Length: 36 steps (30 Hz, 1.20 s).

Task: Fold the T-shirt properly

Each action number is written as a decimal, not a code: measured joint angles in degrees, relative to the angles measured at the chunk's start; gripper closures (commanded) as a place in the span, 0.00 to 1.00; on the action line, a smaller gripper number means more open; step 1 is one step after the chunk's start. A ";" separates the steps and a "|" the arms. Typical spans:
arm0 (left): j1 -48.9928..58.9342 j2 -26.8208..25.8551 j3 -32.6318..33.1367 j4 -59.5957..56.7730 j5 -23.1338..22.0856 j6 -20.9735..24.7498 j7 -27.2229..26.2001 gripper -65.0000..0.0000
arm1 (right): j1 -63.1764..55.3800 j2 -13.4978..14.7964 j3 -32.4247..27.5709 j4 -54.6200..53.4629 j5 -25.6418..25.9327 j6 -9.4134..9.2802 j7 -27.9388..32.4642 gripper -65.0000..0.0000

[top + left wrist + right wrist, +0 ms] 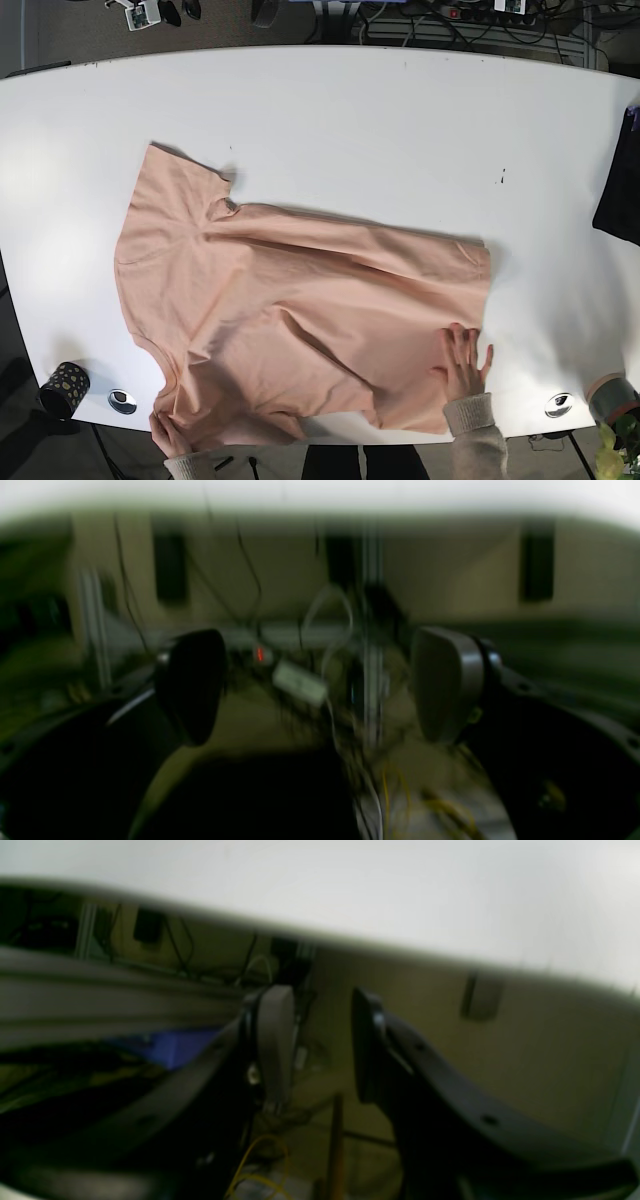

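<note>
- Peach cotton T-shirt (300, 320) lies spread across the white worktop (380, 140), hem toward its right side; light, limp, wrinkle-prone.
- Best pinched at sleeve or hem corners.
- A person's hands (466, 364) press it flat.
- Left gripper (320, 685) and right gripper (315, 1040) hang parted, holding nothing.

The salmon-pink cloth T-shirt (300, 320) looks soft and matt, its surface rumpled with shallow creases. It lies on a smooth white table (380, 130) with a faint sheen. At the near edge, a beige knitted sleeve cuff (470, 415) shows a ribbed, woolly texture. The left gripper (320, 685) has one glossy black plastic pad and one smooth grey pad with a satin finish; the right gripper (315, 1045) has the same pairing, on matt black plastic arms.
</note>
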<state>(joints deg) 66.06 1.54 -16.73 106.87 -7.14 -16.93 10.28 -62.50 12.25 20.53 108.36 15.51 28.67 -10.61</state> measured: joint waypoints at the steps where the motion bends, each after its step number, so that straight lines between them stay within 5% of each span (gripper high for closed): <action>1: -0.17 0.02 0.00 -1.66 0.02 0.02 0.02 0.18 | 0.17 -0.02 -0.02 -1.57 0.02 0.04 0.13 0.72; 21: -21.57 -4.81 3.28 -38.34 0.63 0.22 -0.46 0.18 | 16.37 1.49 -14.62 -36.61 -0.11 -0.35 0.52 0.72; 36: -39.98 -5.55 4.26 -65.40 1.92 0.44 -0.92 0.18 | 30.77 1.25 -19.26 -54.60 0.00 -0.68 1.20 0.72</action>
<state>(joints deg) 26.09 -4.01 -12.47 41.47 -5.21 -16.49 9.37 -31.73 13.50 1.28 53.76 15.51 27.99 -9.41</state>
